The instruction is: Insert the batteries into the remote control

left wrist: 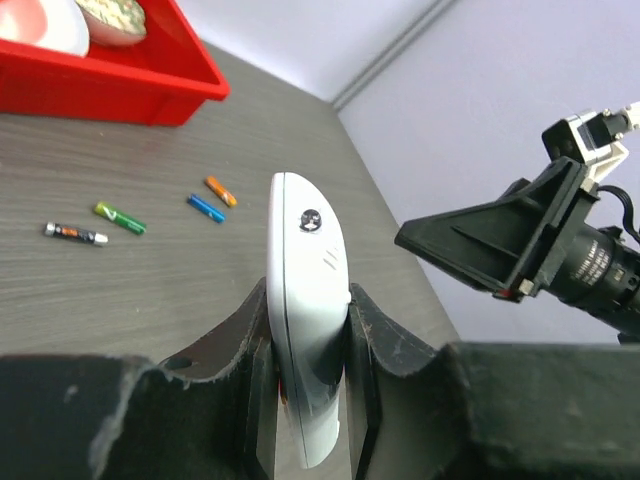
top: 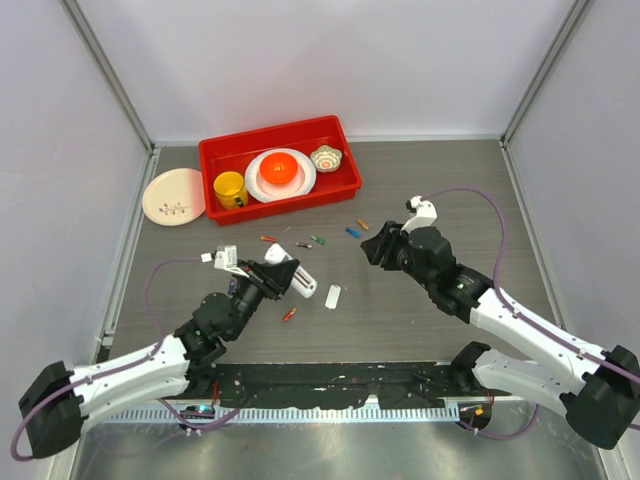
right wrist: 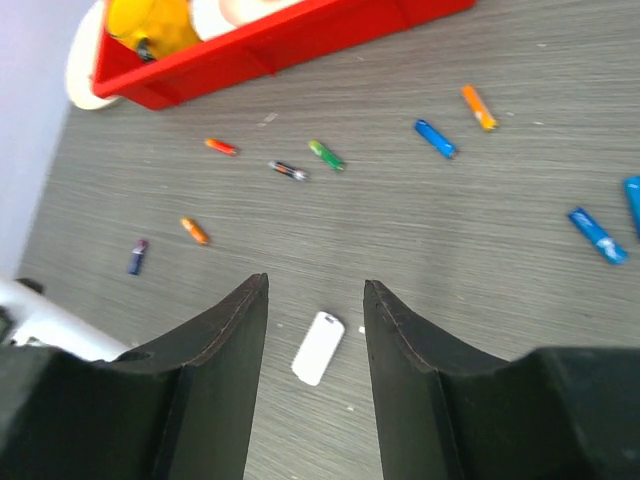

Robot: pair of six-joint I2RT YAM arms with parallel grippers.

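Left gripper (left wrist: 312,322) clenched on the remote control (left wrist: 305,260); its long axis runs crosswise to the fingers. Right gripper (right wrist: 315,290) released, empty. Batteries (right wrist: 435,139) lie scattered on the table (right wrist: 480,300) ahead of it, at mixed slants. Right arm nearer, so likely its pick.

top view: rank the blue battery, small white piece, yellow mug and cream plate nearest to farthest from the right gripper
1. Blue battery, just beside the right gripper.
2. Small white piece, toward the arm bases.
3. Yellow mug, in the red tray.
4. Cream plate, far left.
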